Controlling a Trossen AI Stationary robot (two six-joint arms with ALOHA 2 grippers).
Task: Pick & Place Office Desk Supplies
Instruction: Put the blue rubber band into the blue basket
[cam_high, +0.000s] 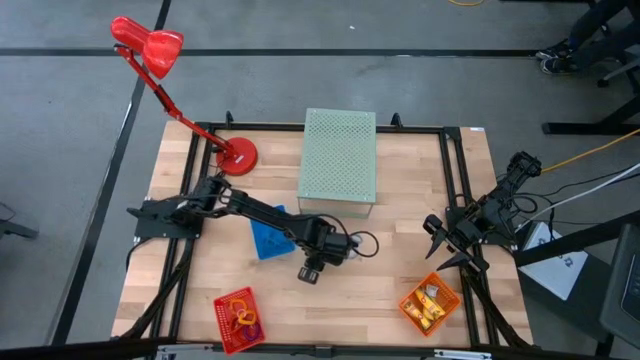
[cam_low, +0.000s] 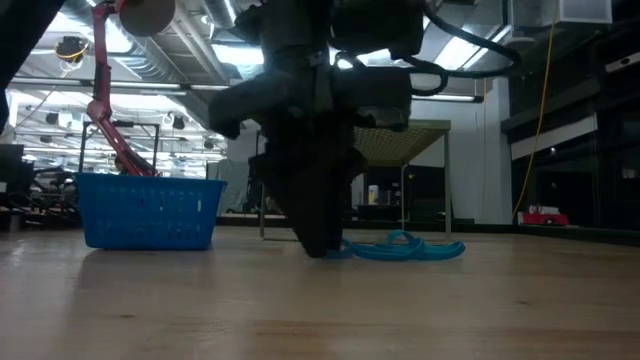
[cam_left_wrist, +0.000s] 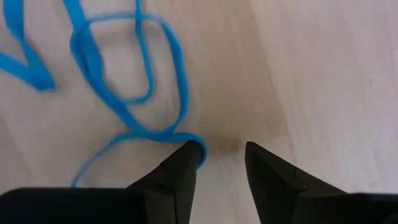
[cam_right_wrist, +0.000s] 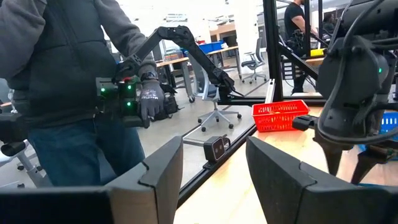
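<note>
Thin blue loops (cam_left_wrist: 118, 81) like rubber bands lie flat and tangled on the wood, showing in the low view as blue loops (cam_low: 402, 246). My left gripper (cam_left_wrist: 221, 155) is open and points down at the table just past the blue basket (cam_high: 268, 238). In the low view my left gripper (cam_low: 322, 248) stands on the table top beside the loops. My right gripper (cam_right_wrist: 214, 162) is open and waits near the table's right edge, also seen in the high view (cam_high: 440, 240). The red basket (cam_high: 238, 318) holds coloured loops and the orange basket (cam_high: 430, 303) holds yellow pieces. My left gripper comes from above, pointing down, with its fingers apart. The tip of one finger (cam_left_wrist: 186, 163) meets the bend of one blue loop (cam_left_wrist: 194, 144); the other finger (cam_left_wrist: 264, 168) stands over bare wood. The loop lies flat on the table, not pinched.
The pale green perforated box (cam_high: 338, 165) stands at the table's far middle, and the red desk lamp's base (cam_high: 236, 154) is at the far left. A person in a grey jacket (cam_right_wrist: 68, 74) stands beyond the table. Bare wood lies between the red and orange baskets.
</note>
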